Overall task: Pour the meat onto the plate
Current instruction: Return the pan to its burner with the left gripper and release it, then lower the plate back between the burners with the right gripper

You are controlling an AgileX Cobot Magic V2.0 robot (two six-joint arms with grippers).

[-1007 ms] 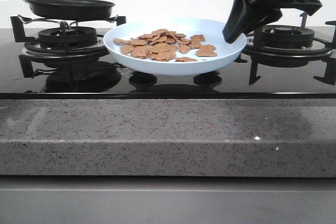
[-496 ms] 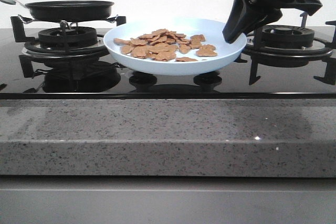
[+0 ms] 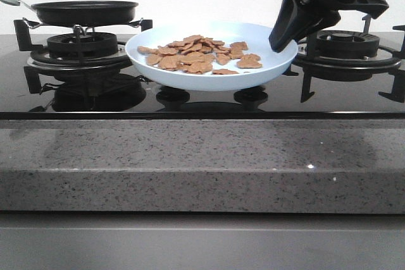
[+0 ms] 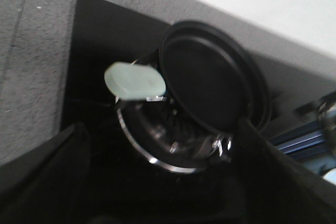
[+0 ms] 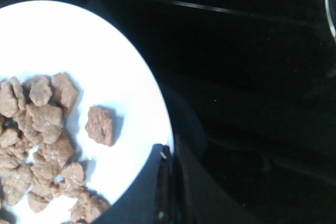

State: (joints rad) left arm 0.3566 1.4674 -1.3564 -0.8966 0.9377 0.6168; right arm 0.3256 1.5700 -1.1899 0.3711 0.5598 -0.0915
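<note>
Pour judged complete: the meat [image 3: 197, 55] lies in a loose pile on the plate [image 3: 272, 61], which sits raised between the two burners. The frying pan [image 3: 85, 12] rests empty on the left burner [image 3: 82, 45]. The right pincer [image 3: 283, 37] is pressed together on the plate's near-right rim, pinching it. The left pincer [image 4: 157, 192] hangs spread above the pan handle [image 4: 134, 81], holding nothing. Next move, by judgement: release the plate where it sits.
</note>
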